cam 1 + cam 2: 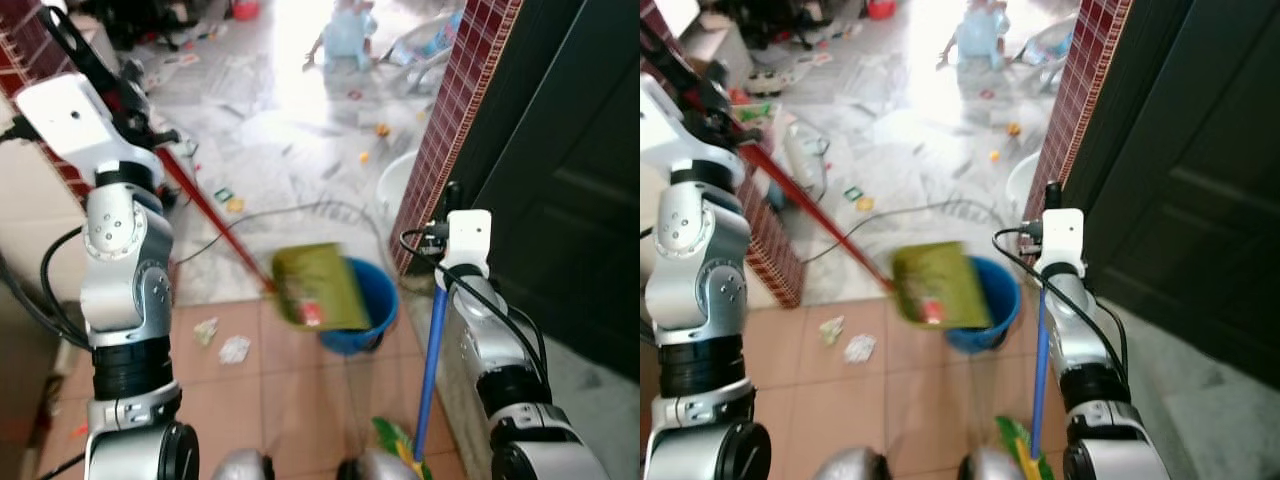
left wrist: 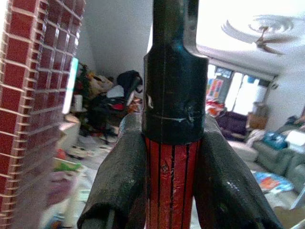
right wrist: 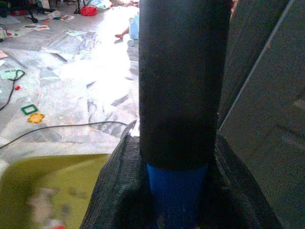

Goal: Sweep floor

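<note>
My left gripper (image 2: 172, 191) is shut on the red handle (image 1: 215, 215) of a dustpan, up at the left. Its olive-green pan (image 1: 312, 285) is tilted, blurred, over the rim of a blue bucket (image 1: 378, 300), with bits of litter on it. My right gripper (image 3: 176, 191) is shut on a broom's blue pole (image 1: 432, 360), just under its black top grip. The pole stands nearly upright at my right side. The green broom head (image 1: 395, 440) rests on the tiles near my feet.
Two crumpled paper scraps (image 1: 233, 348) lie on the orange tiles left of the bucket. A red brick pillar (image 1: 455, 110) and a dark door (image 1: 570, 180) close off the right. Beyond are a cable (image 1: 300, 210), a white basin (image 1: 398, 185), scattered litter and a seated person (image 1: 345, 35).
</note>
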Tool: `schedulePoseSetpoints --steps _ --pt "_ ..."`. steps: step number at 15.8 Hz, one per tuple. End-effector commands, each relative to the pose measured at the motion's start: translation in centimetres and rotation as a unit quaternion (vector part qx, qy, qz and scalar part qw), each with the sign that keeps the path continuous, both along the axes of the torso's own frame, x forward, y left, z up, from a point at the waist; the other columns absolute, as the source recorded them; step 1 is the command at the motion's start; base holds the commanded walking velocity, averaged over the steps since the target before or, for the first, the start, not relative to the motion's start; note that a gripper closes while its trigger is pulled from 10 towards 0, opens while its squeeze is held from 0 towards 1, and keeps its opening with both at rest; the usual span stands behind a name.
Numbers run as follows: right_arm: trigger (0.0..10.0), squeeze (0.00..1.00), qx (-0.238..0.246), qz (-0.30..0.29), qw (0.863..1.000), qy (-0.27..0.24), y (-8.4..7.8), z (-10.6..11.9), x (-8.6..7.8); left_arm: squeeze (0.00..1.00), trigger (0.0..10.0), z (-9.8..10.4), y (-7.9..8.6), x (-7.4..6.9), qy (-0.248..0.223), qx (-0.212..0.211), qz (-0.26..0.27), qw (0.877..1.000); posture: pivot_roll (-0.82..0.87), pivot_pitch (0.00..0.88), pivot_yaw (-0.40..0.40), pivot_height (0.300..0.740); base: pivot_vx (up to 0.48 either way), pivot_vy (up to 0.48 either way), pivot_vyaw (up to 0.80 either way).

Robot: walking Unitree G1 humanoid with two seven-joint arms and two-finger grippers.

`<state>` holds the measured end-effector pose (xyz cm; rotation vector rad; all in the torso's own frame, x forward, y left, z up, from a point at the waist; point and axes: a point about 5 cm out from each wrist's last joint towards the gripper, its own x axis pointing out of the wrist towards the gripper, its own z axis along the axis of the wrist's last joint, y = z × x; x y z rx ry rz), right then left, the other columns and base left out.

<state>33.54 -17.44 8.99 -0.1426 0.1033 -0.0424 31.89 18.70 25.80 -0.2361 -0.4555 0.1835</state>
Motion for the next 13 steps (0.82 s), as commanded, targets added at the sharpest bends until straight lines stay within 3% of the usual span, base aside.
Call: schedulePoseSetpoints --steps 1,6,8,11,13 --pt "10.0 0.0 -0.003 0.014 0.999 -0.029 0.7 1.4 0.6 0.0 10.0 1.7 0.8 -0.5 -0.041 0.01 0.019 0.999 -0.04 0.064 -0.013 0.74 0.48 0.0 0.0" --pt "10.0 0.0 -0.002 0.014 0.999 -0.029 0.7 1.4 0.6 0.0 10.0 1.9 0.6 -0.4 -0.041 0.025 0.019 0.999 -0.04 0.063 -0.012 0.74 0.459 0.0 0.0" --pt "10.0 0.0 -0.003 0.013 0.999 -0.029 0.7 1.3 0.6 0.0 10.0 1.8 0.1 -0.4 -0.042 0.042 0.006 0.998 -0.04 0.064 -0.012 0.74 0.141 0.0 0.0" --pt "10.0 0.0 -0.003 0.014 0.999 -0.029 0.7 1.3 0.6 0.0 10.0 1.1 -1.9 -0.3 -0.037 0.117 -0.037 0.992 -0.04 0.061 -0.01 0.74 0.0 0.0 0.0" --pt "10.0 0.0 -0.003 0.013 0.999 -0.029 0.7 1.3 0.6 0.0 10.0 0.3 -2.9 -0.4 -0.034 0.145 -0.067 0.987 -0.04 0.059 -0.009 0.74 0.0 0.0 0.0"
